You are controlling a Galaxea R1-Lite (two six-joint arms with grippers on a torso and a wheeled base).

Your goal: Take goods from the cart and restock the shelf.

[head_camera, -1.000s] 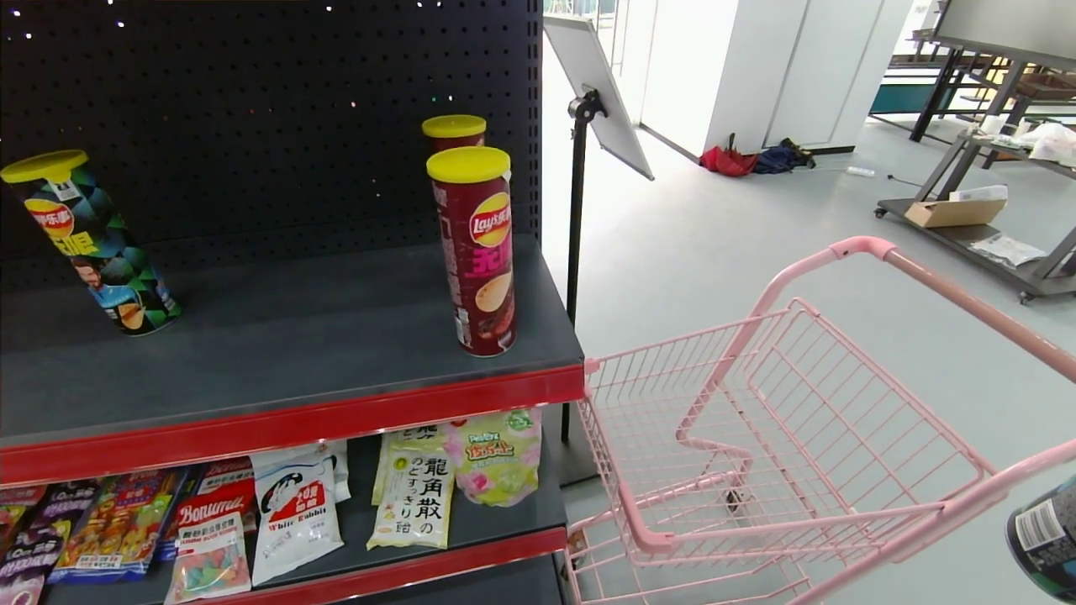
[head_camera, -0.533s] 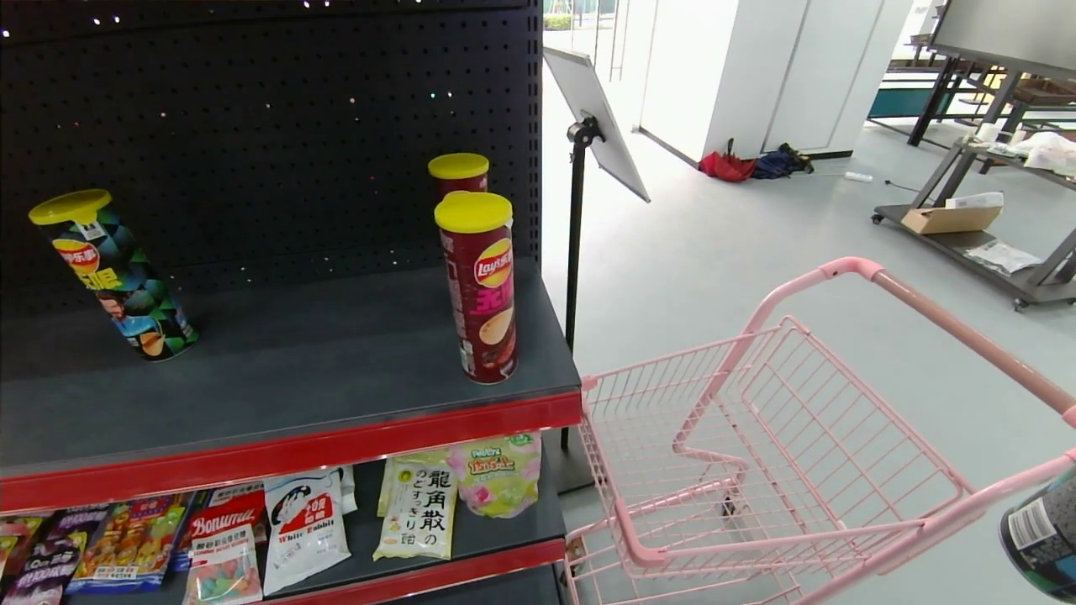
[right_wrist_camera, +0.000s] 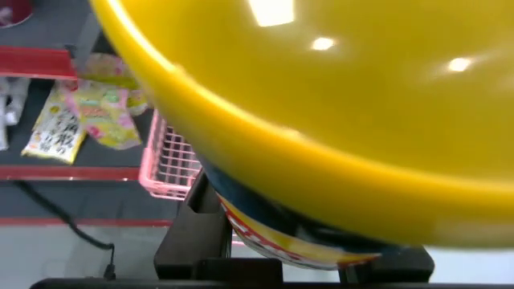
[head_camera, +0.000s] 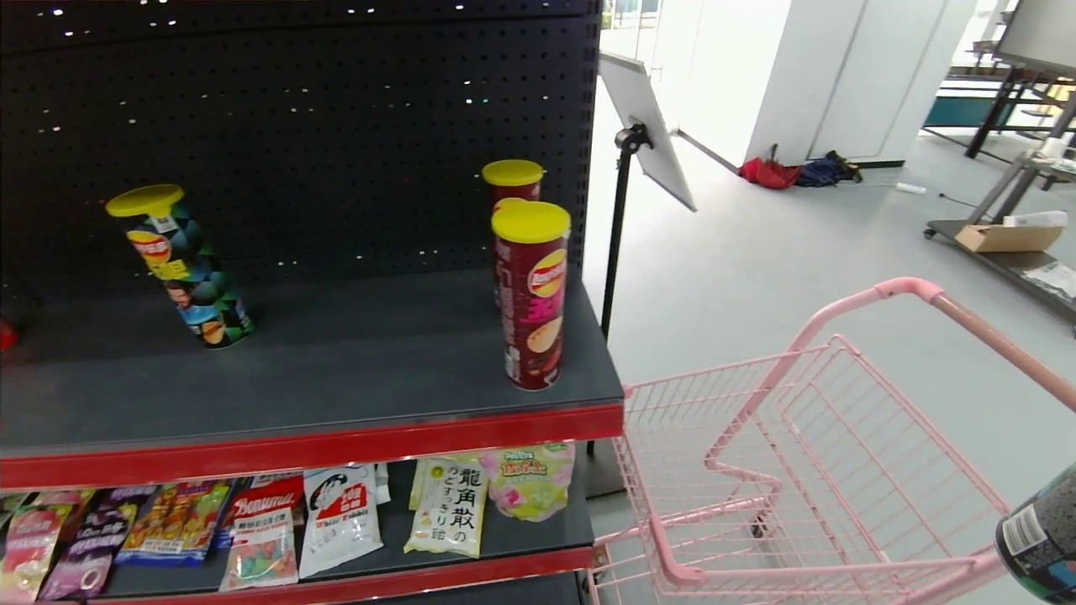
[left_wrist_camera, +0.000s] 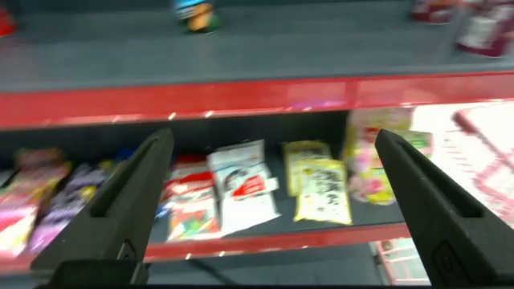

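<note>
Your left hand (left_wrist_camera: 273,140) hangs spread before the snack bags (left_wrist_camera: 241,193). Shelf (head_camera: 336,370): patterned can (head_camera: 181,265) at left, two red cans (head_camera: 530,302) at the right end. Pink cart (head_camera: 904,290) stands beside it. Your right hand (right_wrist_camera: 289,253) pinches a yellow-lidded can (head_camera: 1038,538) by the cart's right edge.

Left gripper (left_wrist_camera: 273,138): two dark fingers (left_wrist_camera: 120,205) spread wide apart, facing shelf front. Upper shelf (left_wrist_camera: 305,48): grey deck with red edge strip (left_wrist_camera: 241,100) along front. On it, base of multicolour can (left_wrist_camera: 197,16) toward one end and dark red cans (left_wrist_camera: 480,28) near other end, blurred. Lower shelf (left_wrist_camera: 265,241): row of snack bags lying flat: purple-pink bags (left_wrist_camera: 36,201), red bag (left_wrist_camera: 189,207), white bag (left_wrist_camera: 241,189), yellow-white bags (left_wrist_camera: 321,186), green-pink bag (left_wrist_camera: 371,152). Pink cart (left_wrist_camera: 482,132) just beside shelf end nearest dark red cans.
</note>
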